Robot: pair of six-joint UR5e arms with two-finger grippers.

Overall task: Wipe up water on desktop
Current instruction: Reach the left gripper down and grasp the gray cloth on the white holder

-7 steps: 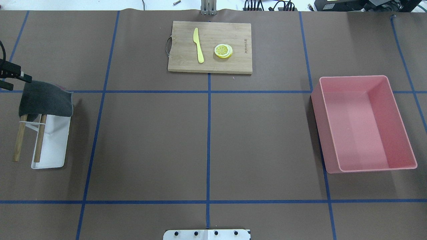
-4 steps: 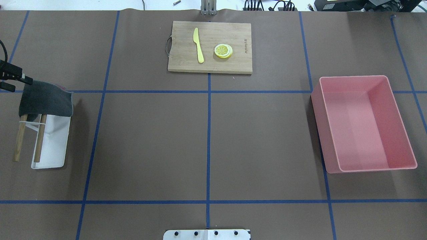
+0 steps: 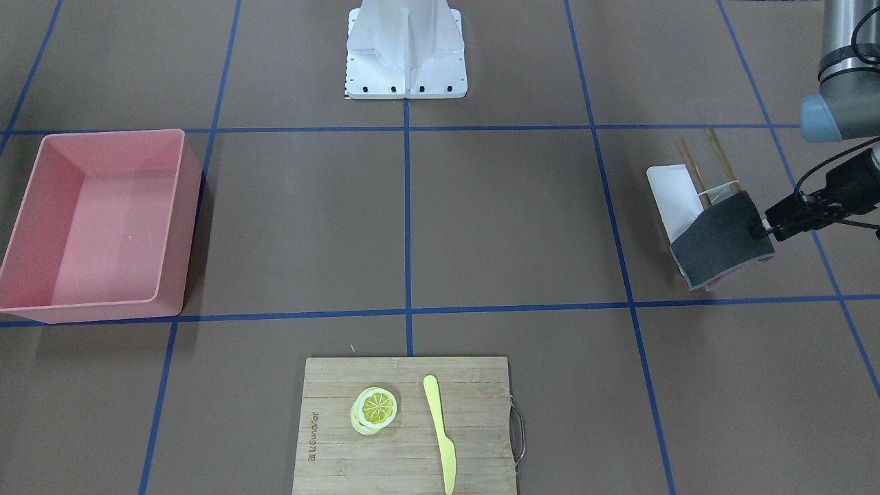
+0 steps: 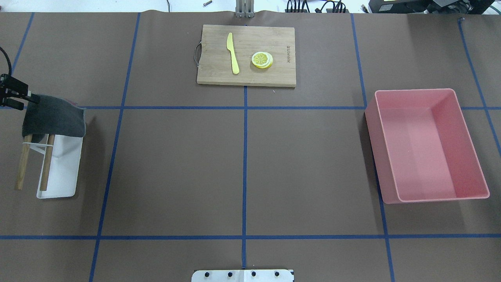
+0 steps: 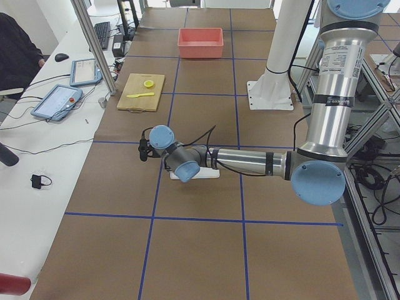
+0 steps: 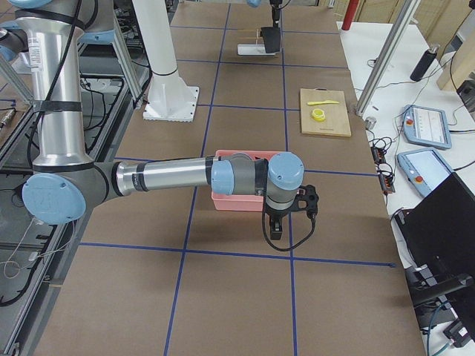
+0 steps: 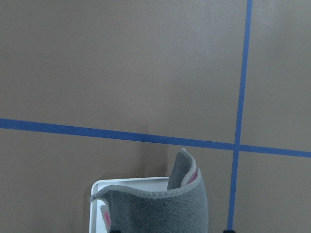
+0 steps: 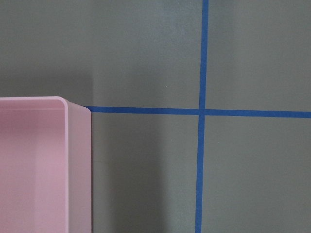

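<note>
The matte brown bench [image 4: 176, 164] crossed by thin blue tape lines spreads across every view. At its left end, the left pincer [image 3: 764, 230] meets the upper corner of a dark grey cloth [image 3: 718, 237] draped over two wooden sticks [image 4: 22, 162] standing in a white tray [image 4: 58, 172]; whether it clamps the cloth, I cannot tell. The right pincer [image 6: 273, 226] hangs beside the pink rectangular plastic bin [image 4: 426, 145]; its opening cannot be judged.

Some lettering is visible as a small mark burned into the bamboo cutting board [image 3: 405, 426] along one short edge, beside the lemon slices [image 3: 375, 409]; it is too small to read reliably.
</note>
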